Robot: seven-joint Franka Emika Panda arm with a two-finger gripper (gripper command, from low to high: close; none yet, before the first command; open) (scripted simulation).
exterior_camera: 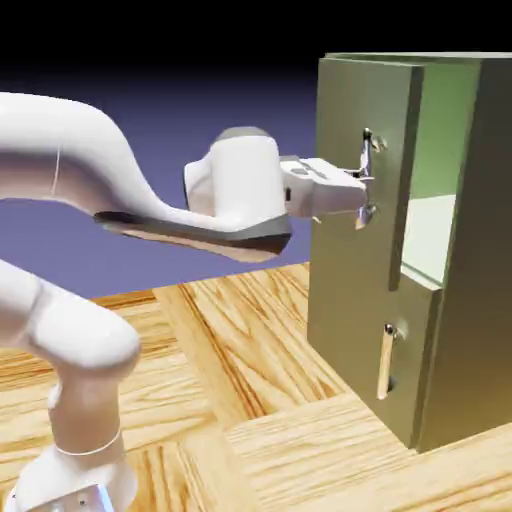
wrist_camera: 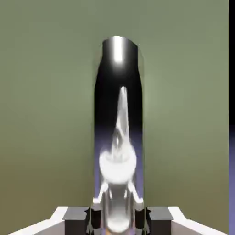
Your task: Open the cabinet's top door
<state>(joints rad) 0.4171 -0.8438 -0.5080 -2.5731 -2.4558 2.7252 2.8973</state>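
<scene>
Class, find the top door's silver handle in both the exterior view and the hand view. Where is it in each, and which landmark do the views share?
Exterior view: silver handle, right of centre, above mid-height, at the hand's fingertips.
Hand view: large and upright, from the upper middle down to the bottom edge, between the two fingertips.
Shared landmark: the green top door behind the handle.

glossy metal handle (wrist_camera: 118,64), matt olive-green door (wrist_camera: 50,114), wood-grained tabletop (exterior_camera: 270,400)
</scene>
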